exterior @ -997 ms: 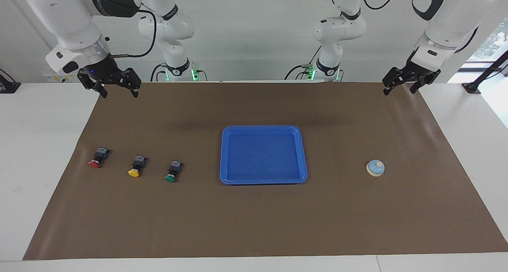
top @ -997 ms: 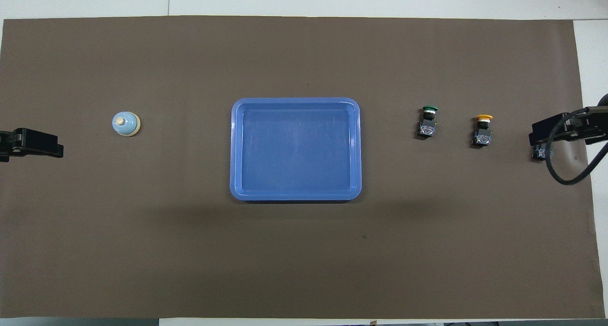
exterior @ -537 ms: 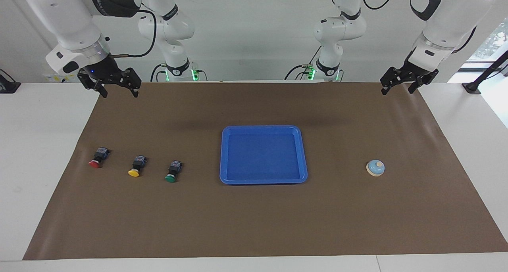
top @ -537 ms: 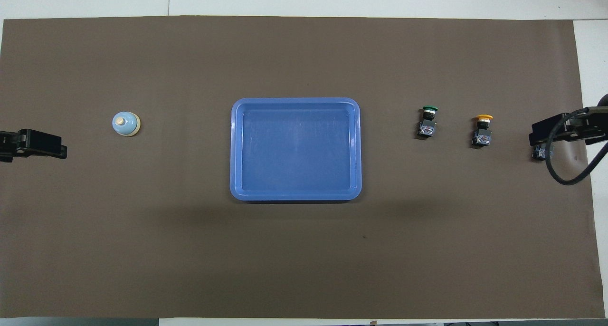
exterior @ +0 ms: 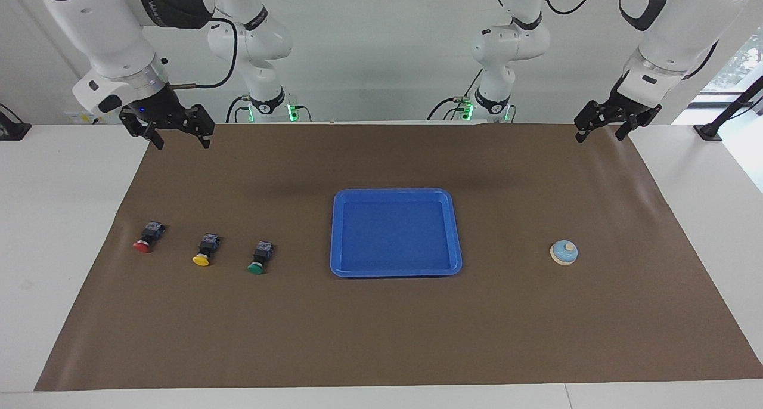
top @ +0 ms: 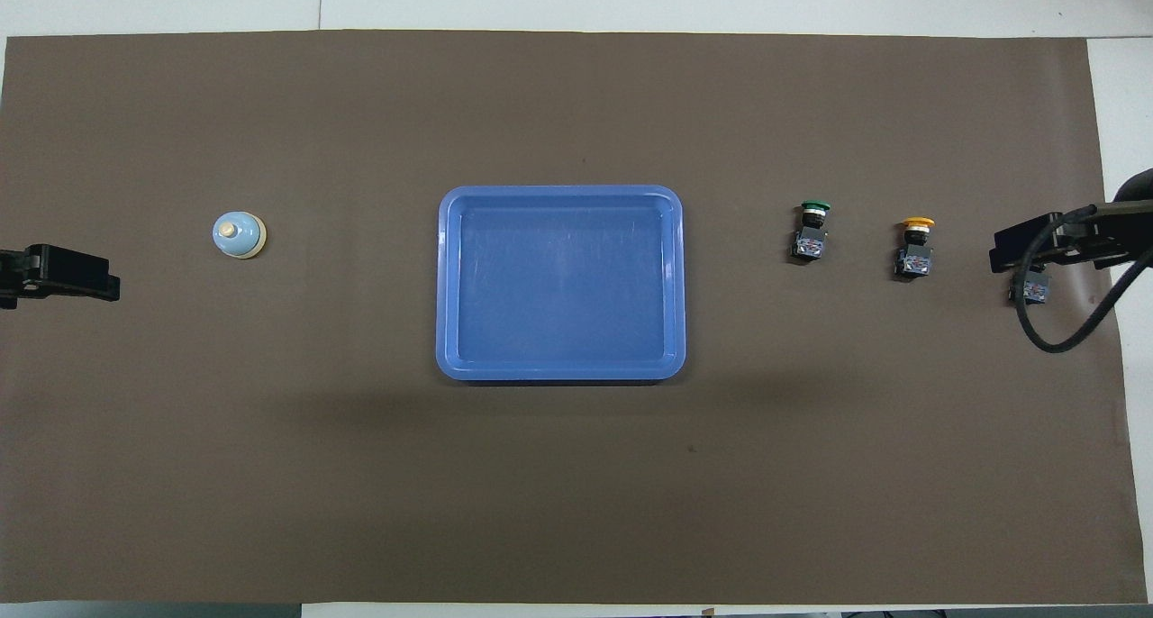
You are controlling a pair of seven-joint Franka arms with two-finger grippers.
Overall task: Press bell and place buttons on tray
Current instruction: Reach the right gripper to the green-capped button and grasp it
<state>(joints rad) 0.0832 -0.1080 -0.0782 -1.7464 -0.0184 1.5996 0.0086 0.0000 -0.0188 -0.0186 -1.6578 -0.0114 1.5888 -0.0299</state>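
The blue tray (exterior: pixel 396 230) (top: pixel 560 285) lies empty mid-table. The light-blue bell (exterior: pixel 564 253) (top: pixel 239 236) stands toward the left arm's end. Three buttons lie in a row toward the right arm's end: green (exterior: pixel 259 259) (top: pixel 812 232) closest to the tray, then yellow (exterior: pixel 205 250) (top: pixel 915 249), then red (exterior: pixel 147 237). My right gripper (exterior: pixel 182 141) (top: pixel 1036 244) hangs open high over the mat's edge; seen from overhead it covers the red button's cap. Open and empty too, my left gripper (exterior: pixel 599 136) (top: pixel 63 274) hovers high over the mat's edge at its own end.
A brown mat (exterior: pixel 381 337) covers most of the white table, and everything lies on it. Both arm bases stand at the robots' edge of the table. Bare mat stretches between the tray and the bell.
My right gripper has drifted slightly toward the yellow button. The left gripper swayed a little and came back. The tray, the bell and the buttons have not moved.
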